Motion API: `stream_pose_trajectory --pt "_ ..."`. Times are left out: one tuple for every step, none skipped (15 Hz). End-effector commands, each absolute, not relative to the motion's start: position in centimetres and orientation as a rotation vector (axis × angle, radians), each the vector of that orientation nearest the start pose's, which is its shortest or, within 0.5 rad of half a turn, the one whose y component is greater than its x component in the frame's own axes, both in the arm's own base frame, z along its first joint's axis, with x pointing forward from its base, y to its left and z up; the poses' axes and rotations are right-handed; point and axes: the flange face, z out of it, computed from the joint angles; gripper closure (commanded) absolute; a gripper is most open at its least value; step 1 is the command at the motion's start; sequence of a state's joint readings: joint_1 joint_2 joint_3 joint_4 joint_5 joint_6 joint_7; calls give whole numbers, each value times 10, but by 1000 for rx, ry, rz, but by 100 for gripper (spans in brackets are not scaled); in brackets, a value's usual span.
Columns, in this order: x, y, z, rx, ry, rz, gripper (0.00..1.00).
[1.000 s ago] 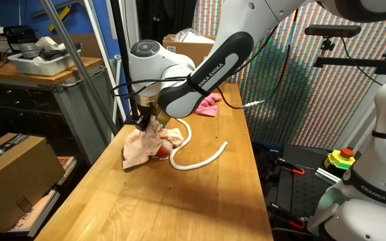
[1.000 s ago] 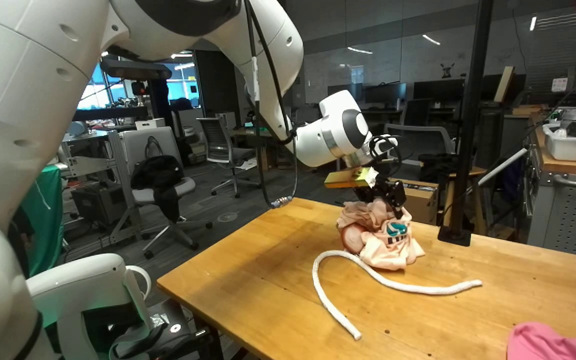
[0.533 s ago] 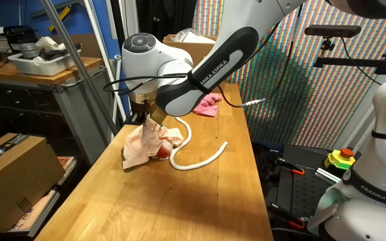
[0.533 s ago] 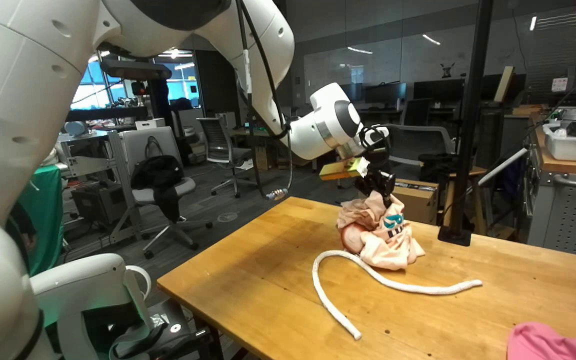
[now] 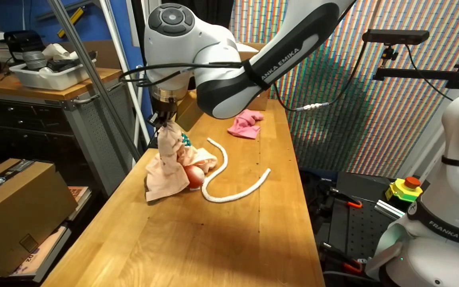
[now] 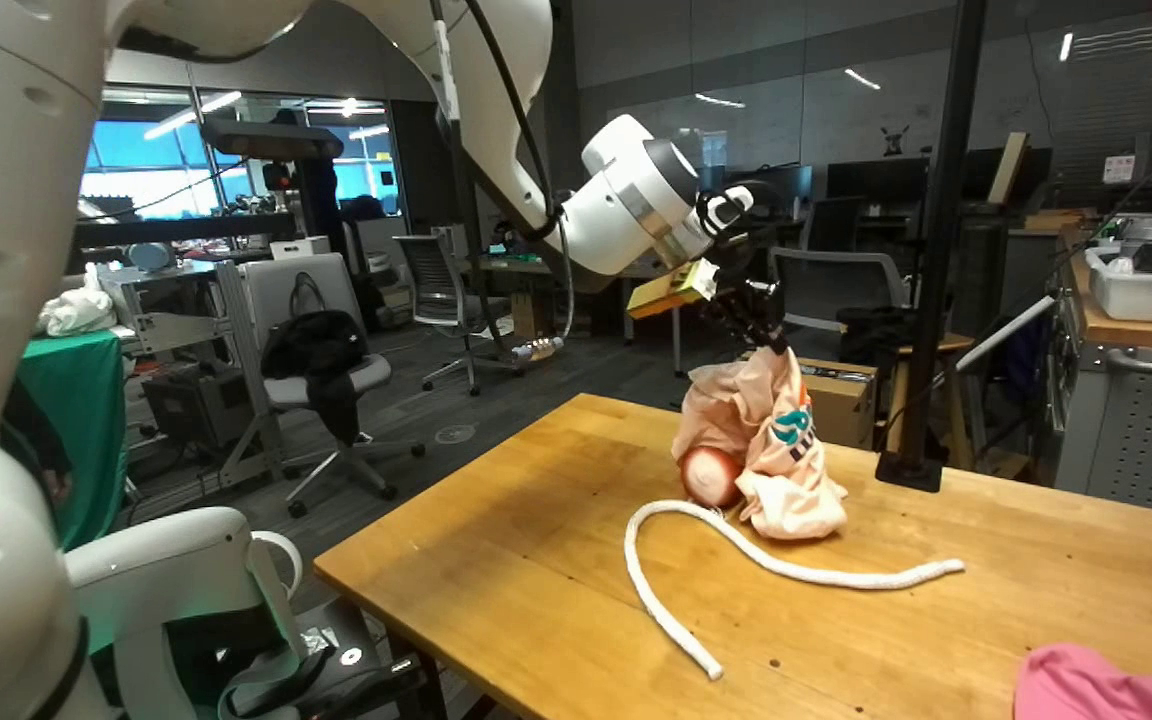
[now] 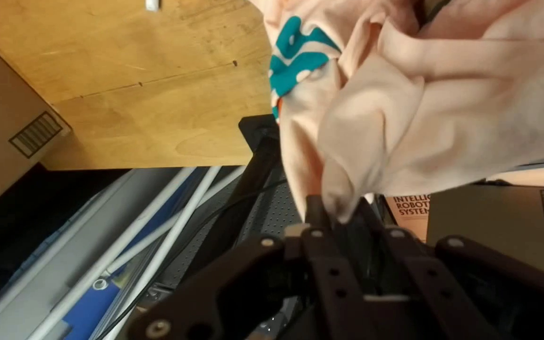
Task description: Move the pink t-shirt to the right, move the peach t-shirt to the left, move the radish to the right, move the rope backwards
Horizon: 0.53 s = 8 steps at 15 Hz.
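Note:
My gripper [image 7: 341, 204] is shut on a pinched fold of the peach t-shirt [image 7: 461, 123], whose teal print shows in the wrist view. In both exterior views the shirt [image 5: 163, 175] [image 6: 801, 500] hangs stretched from the fingertips, its lower part still resting on the table. Against its side sits the radish [image 5: 195, 176] [image 6: 711, 476], partly covered by cloth; its leafy top is hidden. Close by, the white rope [image 5: 233, 198] [image 6: 671, 620] lies in an S-curve. The pink t-shirt [image 5: 246, 124] is crumpled farther along the table, cut off by the frame edge in an exterior view [image 6: 1116, 690].
A black post [image 6: 909, 470] is fixed at the table edge near the shirt. One end of the table [image 5: 213, 239] carries a cardboard box [image 5: 259, 101], also seen at the side of the wrist view. Another cardboard box [image 5: 18, 215] stands beside the table, lower down.
The gripper has closed on the peach t-shirt and risen, drawing its upper part upward. More of the radish is uncovered. Rope and pink t-shirt have stayed put.

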State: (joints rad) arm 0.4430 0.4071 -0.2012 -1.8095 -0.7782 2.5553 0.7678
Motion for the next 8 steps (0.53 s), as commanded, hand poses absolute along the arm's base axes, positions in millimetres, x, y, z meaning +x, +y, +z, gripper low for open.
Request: stream_pose_trajectory --pt "609 184 389 -3355 -183 -1047 80" --pt "598 187 397 -3340 -220 -1025 82" --pt "588 190 401 -3314 -258 -999 81" --pt "579 192 405 -3288 -290 -965 81" --pt "573 192 405 -3271 -311 -920 82" --pt "568 191 403 -3257 -342 -868 56" --pt "565 190 400 -3228 -397 -811 57" --pt "566 187 396 -3212 -411 -757 56"
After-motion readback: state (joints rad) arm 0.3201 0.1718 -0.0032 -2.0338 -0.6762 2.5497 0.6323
